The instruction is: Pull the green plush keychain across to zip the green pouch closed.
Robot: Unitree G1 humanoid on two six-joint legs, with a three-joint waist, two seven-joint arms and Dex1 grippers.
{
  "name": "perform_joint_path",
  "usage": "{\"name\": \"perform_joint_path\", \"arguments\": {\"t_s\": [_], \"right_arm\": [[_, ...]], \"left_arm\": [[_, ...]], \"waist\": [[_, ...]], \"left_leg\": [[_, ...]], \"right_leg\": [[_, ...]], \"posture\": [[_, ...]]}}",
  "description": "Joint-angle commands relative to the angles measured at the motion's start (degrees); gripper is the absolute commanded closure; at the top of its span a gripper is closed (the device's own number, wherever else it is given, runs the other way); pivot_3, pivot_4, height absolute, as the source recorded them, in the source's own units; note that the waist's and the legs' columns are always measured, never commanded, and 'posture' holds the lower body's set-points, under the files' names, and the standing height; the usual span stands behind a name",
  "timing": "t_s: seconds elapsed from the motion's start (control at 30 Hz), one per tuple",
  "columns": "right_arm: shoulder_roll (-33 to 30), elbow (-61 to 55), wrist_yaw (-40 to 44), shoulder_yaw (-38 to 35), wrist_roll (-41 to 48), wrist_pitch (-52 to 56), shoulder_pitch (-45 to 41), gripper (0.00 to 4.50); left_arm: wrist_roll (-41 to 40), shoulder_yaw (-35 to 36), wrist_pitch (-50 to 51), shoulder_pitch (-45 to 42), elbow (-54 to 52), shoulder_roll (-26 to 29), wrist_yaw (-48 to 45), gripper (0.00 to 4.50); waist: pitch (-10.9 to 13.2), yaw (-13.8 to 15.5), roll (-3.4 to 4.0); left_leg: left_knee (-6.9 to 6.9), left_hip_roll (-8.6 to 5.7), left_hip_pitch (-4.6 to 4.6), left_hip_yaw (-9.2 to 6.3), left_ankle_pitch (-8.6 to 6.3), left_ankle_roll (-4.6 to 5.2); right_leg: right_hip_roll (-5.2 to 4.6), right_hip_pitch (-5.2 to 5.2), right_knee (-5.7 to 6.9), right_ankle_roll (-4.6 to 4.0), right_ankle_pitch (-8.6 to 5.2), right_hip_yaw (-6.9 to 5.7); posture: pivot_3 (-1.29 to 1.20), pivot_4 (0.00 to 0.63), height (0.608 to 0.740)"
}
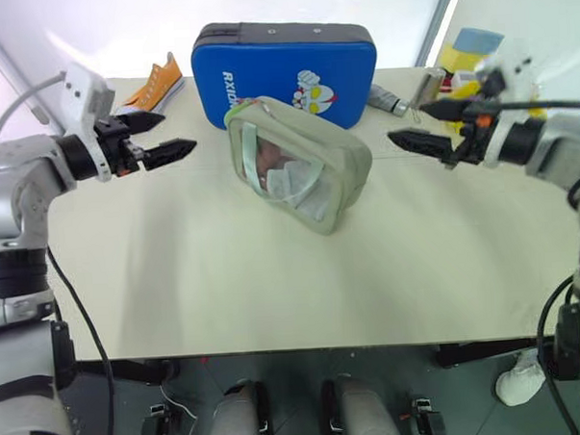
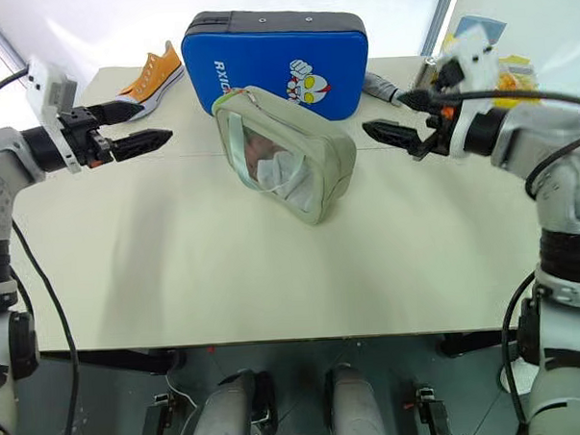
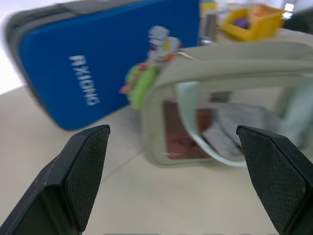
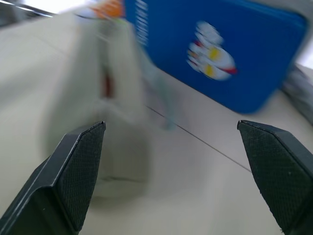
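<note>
Cream, matte bench (image 1: pixel 226 297) surface runs bare from the near edge up to the pouch; broad open room across the front and to both sides of centre.

Mid-bench: the green pouch (image 1: pixel 302 169), pale sage fabric, soft rectangular shape with rounded corners, stands at an angle with its clear plastic window facing front-left. A light green strap (image 1: pixel 252 166) loops across the window; paper-like contents show through. Its far-left corner rests against or just before the blue case.

The green plush keychain (image 3: pixel 142 83), bright green and fuzzy with pink touches, sits at the pouch's top far-left corner, at the zipper end, close beside the blue case.

Left pincer (image 1: pixel 161 134) hovers above the bench to the pouch's left, black textured fingers (image 3: pixel 90 169) spread wide and released, nothing between them. It points toward the pouch; the keychain lies ahead of it, near but apart.

Right pincer (image 2: pixel 396 116) hovers on the pouch's right side, fingers (image 4: pixel 80 169) likewise wide apart and empty, aimed at the pouch, well apart from the keychain.

Far: blue case (image 1: pixel 283 68), hard glossy shell, cartoon print and white lettering, standing along the back. An orange sneaker (image 1: pixel 154 86) lies at far left. A yellow bin (image 3: pixel 252 19) and small clutter at far right, near the bench's back edge.
</note>
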Motion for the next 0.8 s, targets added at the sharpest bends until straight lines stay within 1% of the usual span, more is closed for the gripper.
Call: {"name": "perform_joint_path", "arguments": {"t_s": [0.03,0.13,0.33,0.37,0.43,0.6,0.7,0.8], "right_arm": [[-1.3,-2.8,1.0,0.4,2.3,2.5,-1.7,0.00],[-0.7,-3.3,0.1,0.6,2.7,3.4,-2.6,0.00],[0.9,-4.1,-2.1,2.3,2.3,3.3,-4.7,0.00],[2.1,-4.2,-3.2,2.6,2.3,3.5,-5.8,0.00],[6.5,-4.0,-8.3,3.1,2.0,5.5,-9.0,0.00],[15.4,-5.5,-16.1,8.8,-1.4,7.2,-12.2,0.00],[17.8,-3.6,-18.5,12.8,-5.2,5.5,-11.4,0.00],[18.9,-2.2,-18.5,17.0,-8.3,3.0,-9.7,0.00]], "left_arm": [[-0.9,0.3,-0.1,-3.7,0.5,1.8,-3.1,0.08],[0.0,0.0,-0.8,-5.0,1.8,1.3,-3.1,0.08],[1.1,-0.5,-2.7,-2.9,0.6,0.9,-3.2,0.08],[0.9,-0.4,-2.6,-2.7,0.2,0.9,-3.2,0.08],[-0.4,-0.1,-1.2,-2.5,-2.2,0.8,-3.4,0.08],[-3.8,0.1,2.6,-0.2,-11.9,1.0,-3.3,0.08],[-5.2,0.4,4.6,0.8,-15.9,0.3,-1.4,0.08],[-6.9,1.2,6.5,2.5,-18.9,-0.6,0.8,0.08]], "waist": [[0.0,0.3,-0.03],[0.0,0.4,-0.03],[0.0,0.3,-0.03],[0.0,0.1,-0.03],[0.0,-0.2,-0.03],[0.0,-0.1,-0.03],[0.0,0.3,-0.03],[0.0,0.4,-0.06]], "left_leg": [[0.01,-0.01,-0.01,0.00,-0.02,0.04],[0.07,-0.09,-0.11,0.00,-0.02,0.04],[0.08,-0.11,-0.18,0.01,0.02,-0.03],[0.08,-0.10,-0.18,0.01,0.02,-0.04],[0.09,-0.07,-0.20,0.03,0.03,-0.04],[0.08,-0.03,-0.22,0.02,0.05,-0.08],[0.12,-0.09,-0.31,0.00,0.05,-0.08],[0.19,-0.13,-0.38,-0.06,0.05,-0.08]], "right_leg": [[-0.01,0.01,-0.03,0.00,0.00,0.00],[-0.09,0.00,-0.07,0.01,0.00,0.00],[-0.12,-0.07,-0.08,0.02,0.01,0.00],[-0.11,-0.07,-0.08,0.02,0.01,0.00],[-0.09,-0.11,-0.07,0.02,0.01,0.00],[-0.07,-0.19,0.06,0.01,0.01,0.01],[-0.11,-0.22,0.06,0.01,0.01,0.01],[-0.12,-0.21,0.06,0.01,0.01,0.01]], "posture": [[0.00,0.150,0.740],[0.00,0.150,0.740],[0.00,0.150,0.740],[0.00,0.150,0.740],[0.00,0.150,0.740],[0.00,0.150,0.740],[0.00,0.150,0.740],[0.00,0.150,0.740]]}}
